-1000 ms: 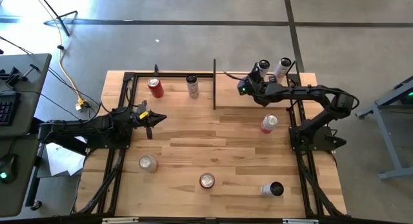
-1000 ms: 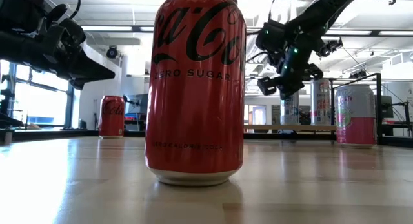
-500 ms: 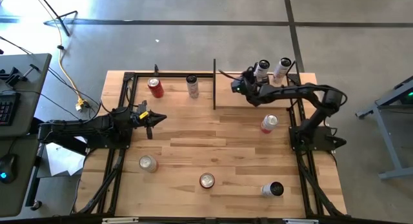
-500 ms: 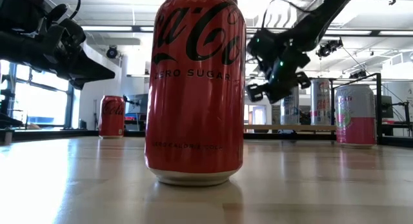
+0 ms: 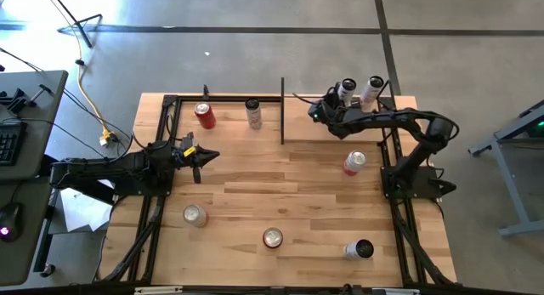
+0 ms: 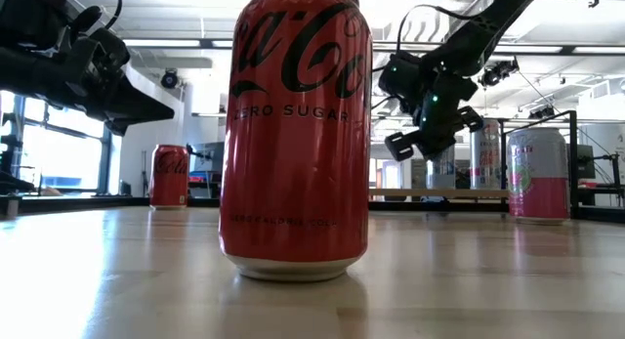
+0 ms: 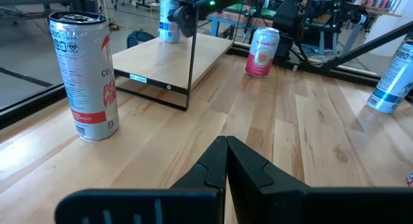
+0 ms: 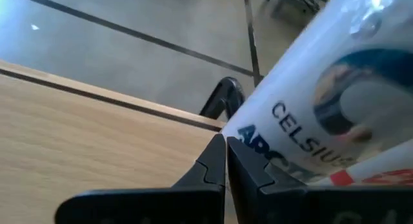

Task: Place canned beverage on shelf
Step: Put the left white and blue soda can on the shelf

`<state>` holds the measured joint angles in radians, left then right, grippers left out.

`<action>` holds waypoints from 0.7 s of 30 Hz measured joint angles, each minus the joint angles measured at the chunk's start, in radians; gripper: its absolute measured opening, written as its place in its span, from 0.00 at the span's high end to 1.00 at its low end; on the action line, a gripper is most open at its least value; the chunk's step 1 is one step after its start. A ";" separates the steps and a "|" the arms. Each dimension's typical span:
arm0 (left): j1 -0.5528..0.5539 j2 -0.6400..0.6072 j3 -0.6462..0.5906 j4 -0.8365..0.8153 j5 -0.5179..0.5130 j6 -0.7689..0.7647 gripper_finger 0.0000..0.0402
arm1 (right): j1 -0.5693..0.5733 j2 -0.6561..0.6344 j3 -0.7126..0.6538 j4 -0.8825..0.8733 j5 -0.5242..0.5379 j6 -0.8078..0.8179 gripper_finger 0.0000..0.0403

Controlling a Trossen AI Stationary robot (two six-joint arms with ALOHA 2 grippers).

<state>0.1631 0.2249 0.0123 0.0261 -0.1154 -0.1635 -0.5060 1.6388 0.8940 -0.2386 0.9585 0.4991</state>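
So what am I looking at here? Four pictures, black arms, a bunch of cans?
These are two robot arms at a wooden table, filmed at once by four cameras: one overhead, one at tabletop height, and one on each wrist. The left gripper waits at the table's left side, jaws shut and holding nothing. The right gripper hangs over the shelf, a low plank with a thin black frame at each end, jaws also shut and empty. Two cans already stand on the shelf; its wrist camera sees one, a white Celsius can, up close. Other cans stand around the table, including the red Coca-Cola can filling the low view.
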 joint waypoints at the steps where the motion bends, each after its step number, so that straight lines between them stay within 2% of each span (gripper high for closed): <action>1: 0.000 0.000 0.000 0.000 0.000 0.000 1.00 | -0.004 -0.011 0.000 -0.015 -0.008 -0.001 1.00; 7: 0.000 0.000 0.000 0.000 0.000 0.000 1.00 | -0.007 -0.099 0.000 -0.095 -0.093 -0.071 1.00; 12: 0.000 0.000 0.000 0.001 -0.002 0.000 1.00 | -0.007 -0.232 0.000 -0.117 -0.254 -0.208 1.00; 17: 0.000 0.000 0.000 0.002 -0.018 0.000 1.00 | -0.049 -0.360 0.000 -0.040 -0.451 -0.289 1.00; 21: 0.000 0.000 0.000 0.002 -0.018 -0.007 1.00 | -0.084 -0.371 0.000 -0.021 -0.454 -0.247 1.00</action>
<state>0.1635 0.2249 0.0122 0.0280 -0.1337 -0.1706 -0.5895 1.2682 0.8940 -0.2596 0.5050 0.2522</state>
